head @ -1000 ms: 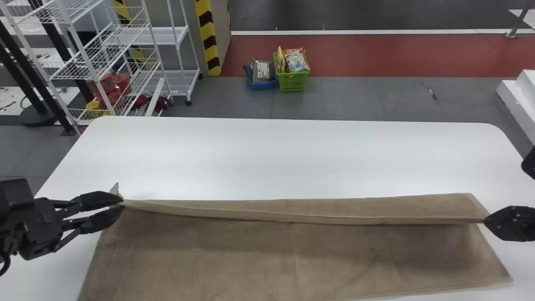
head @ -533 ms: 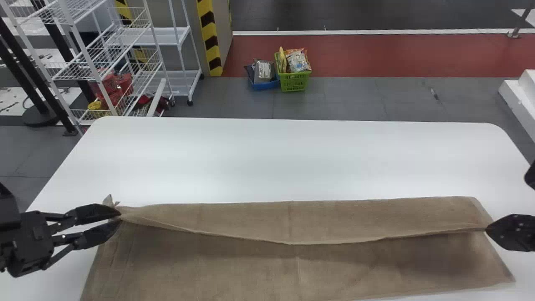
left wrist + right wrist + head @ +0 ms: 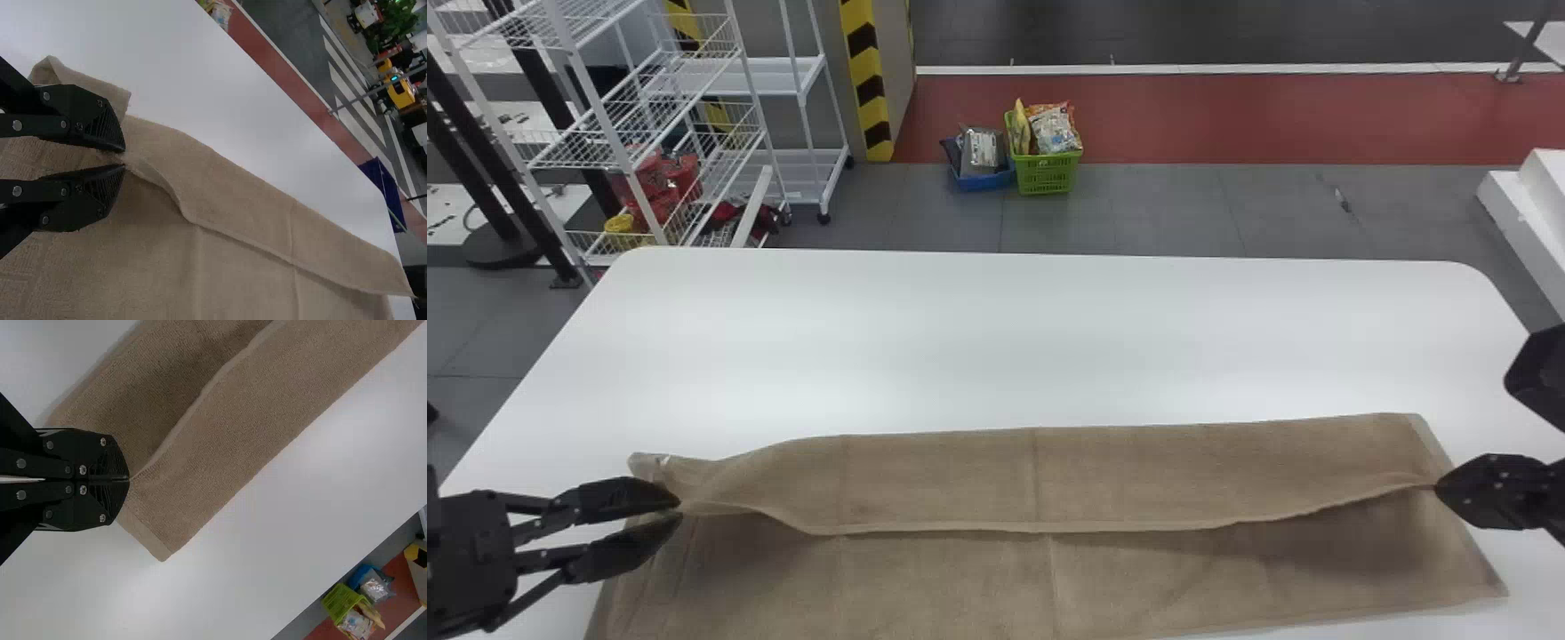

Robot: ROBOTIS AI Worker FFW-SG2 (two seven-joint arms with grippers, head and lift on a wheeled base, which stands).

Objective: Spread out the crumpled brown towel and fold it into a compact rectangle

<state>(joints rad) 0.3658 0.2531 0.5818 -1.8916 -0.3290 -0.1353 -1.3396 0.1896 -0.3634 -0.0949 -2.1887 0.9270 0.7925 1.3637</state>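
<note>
Speaker A: What are the left gripper [image 3: 124, 159] and right gripper [image 3: 129, 478] doing?

Speaker B: Their fingertips are pinching the brown towel [image 3: 960, 587], spanning between them; its flap [image 3: 1032, 480] is widening robotward, so a fold is forming.

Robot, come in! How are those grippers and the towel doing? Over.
Left gripper, right gripper: pinching brown towel by its turned-over edge. Far strip partly folded toward robot. Green basket on floor beyond table, out of the way.

We have the towel [image 3: 925, 578] on the near part of the table [image 3: 1049, 338]. Behind, on the floor [image 3: 1156, 213], we see a basket [image 3: 1047, 175] with packets [image 3: 1054, 132] in it, a rack [image 3: 578, 167] to its left.
</note>
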